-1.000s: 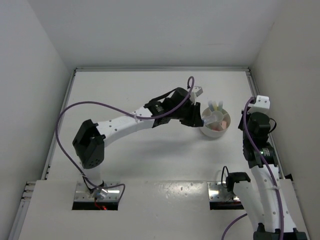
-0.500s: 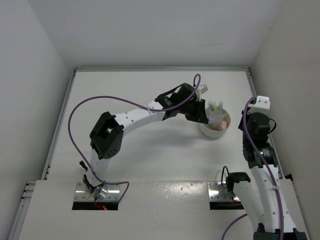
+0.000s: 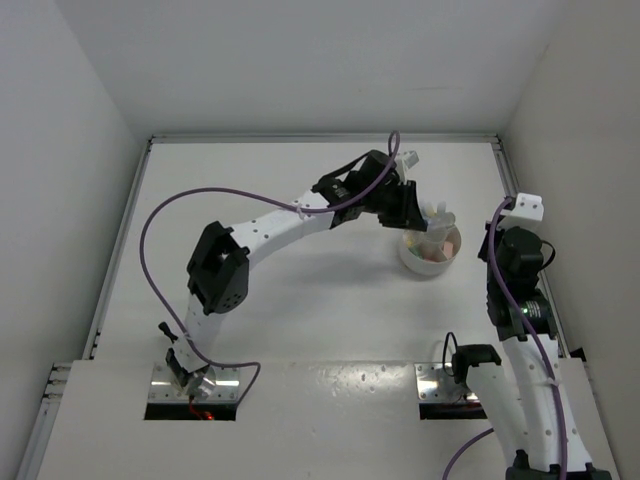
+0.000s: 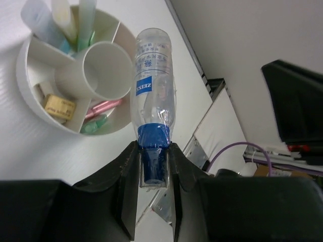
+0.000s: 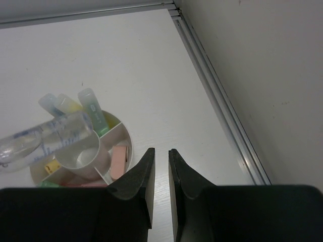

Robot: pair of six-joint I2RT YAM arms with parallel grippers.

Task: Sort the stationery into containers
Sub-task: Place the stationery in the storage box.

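The round white divided bowl [image 3: 432, 262] stands at the right of the table. My left gripper [image 4: 154, 166] is shut on the blue cap of a clear plastic bottle [image 4: 153, 85], which hangs tilted over the bowl's middle cup [image 4: 106, 70]. Pale blue, yellow and green pens [image 4: 75, 20] stand in one compartment. A beige eraser [image 4: 59, 107], a pink pen [image 4: 103, 107] and a green one [image 4: 96, 123] lie in others, and a pink block [image 5: 119, 159] in another. My right gripper [image 5: 161, 156] is shut on nothing, just right of the bowl [image 5: 126, 146].
The right wall and its metal rail [image 5: 222, 116] run close beside my right gripper. Two metal base plates [image 3: 445, 385] sit at the near edge. The left arm [image 3: 290, 225] stretches across the table's middle with its purple cable looping above.
My left arm has reached further right and a little back, keeping the bottle above the bowl. The right arm has stayed still.
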